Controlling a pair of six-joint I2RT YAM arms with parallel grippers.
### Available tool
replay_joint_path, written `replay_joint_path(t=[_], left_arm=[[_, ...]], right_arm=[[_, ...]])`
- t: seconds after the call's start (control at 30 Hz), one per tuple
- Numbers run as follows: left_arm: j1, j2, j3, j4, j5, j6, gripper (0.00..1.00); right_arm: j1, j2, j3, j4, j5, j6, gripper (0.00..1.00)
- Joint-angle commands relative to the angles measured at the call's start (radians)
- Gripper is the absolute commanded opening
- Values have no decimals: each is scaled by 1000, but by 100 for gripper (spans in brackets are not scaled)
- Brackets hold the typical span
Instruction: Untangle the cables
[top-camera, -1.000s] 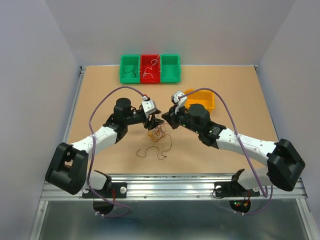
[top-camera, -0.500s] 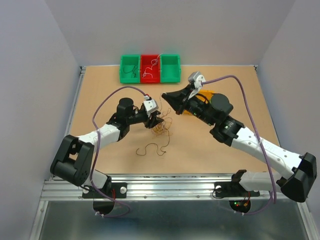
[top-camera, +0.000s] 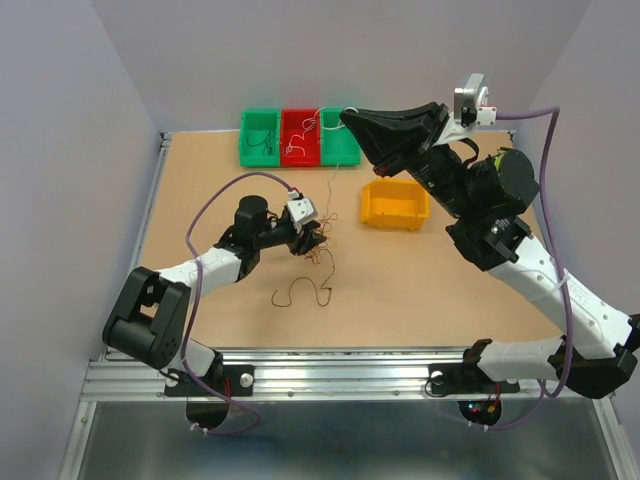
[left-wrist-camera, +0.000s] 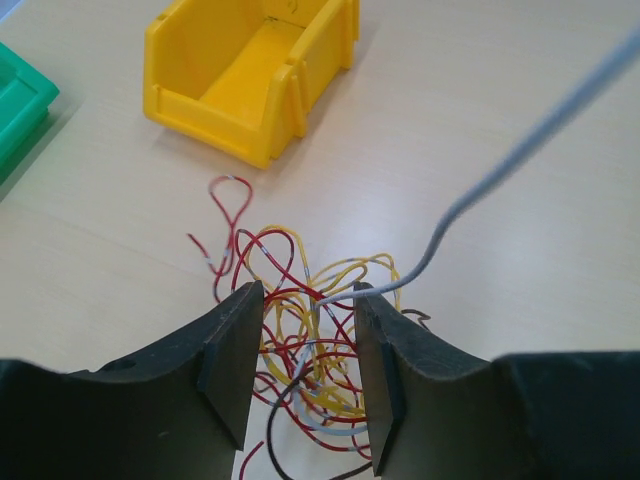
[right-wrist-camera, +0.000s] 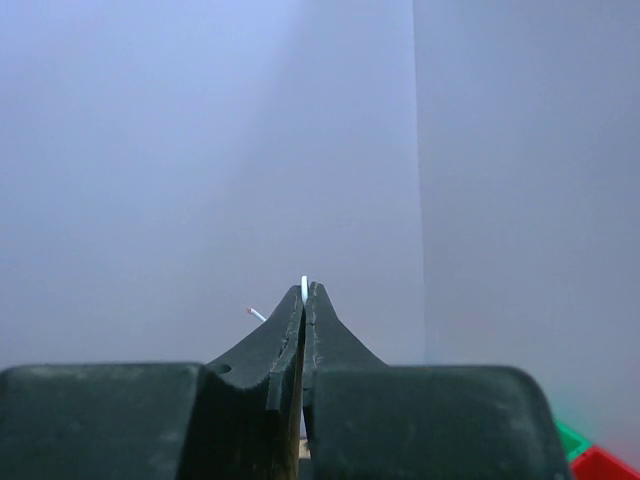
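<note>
The cables (top-camera: 318, 250) are a small tangle of red, yellow, white and dark wires on the table; they also show in the left wrist view (left-wrist-camera: 310, 340). My left gripper (top-camera: 312, 238) is low over the tangle, its jaws (left-wrist-camera: 305, 330) apart with wires between them. My right gripper (top-camera: 350, 118) is raised high near the bins and shut on a white wire (right-wrist-camera: 304, 288). This white wire (left-wrist-camera: 480, 180) runs in a slack curve from the tangle up to it. A loose dark brown wire (top-camera: 300, 295) lies in front of the tangle.
A yellow bin (top-camera: 395, 205) stands right of the tangle and shows in the left wrist view (left-wrist-camera: 250, 80). A green bin (top-camera: 260, 137), a red bin (top-camera: 300, 137) and another green bin (top-camera: 345, 150) line the far edge, some holding wires.
My right gripper has risen and swung back toward the far bins, drawing the white wire up out of the tangle. My left gripper has stayed at the tangle.
</note>
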Motion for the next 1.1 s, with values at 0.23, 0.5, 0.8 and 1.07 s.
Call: replay_joint_path(t=[0.23, 0.5, 0.8, 1.07], left_arm=[[0, -17, 10, 39, 11, 4, 52], [0, 7, 21, 36, 27, -13, 57], [0, -9, 32, 13, 22, -13, 57], [26, -118, 35, -62, -136, -8, 60]], right_arm=[[6, 172, 355, 119, 184, -48, 1], [7, 322, 680, 174, 284, -116, 1], [7, 339, 655, 230, 362, -223, 0], [6, 214, 324, 333, 448, -309, 1]])
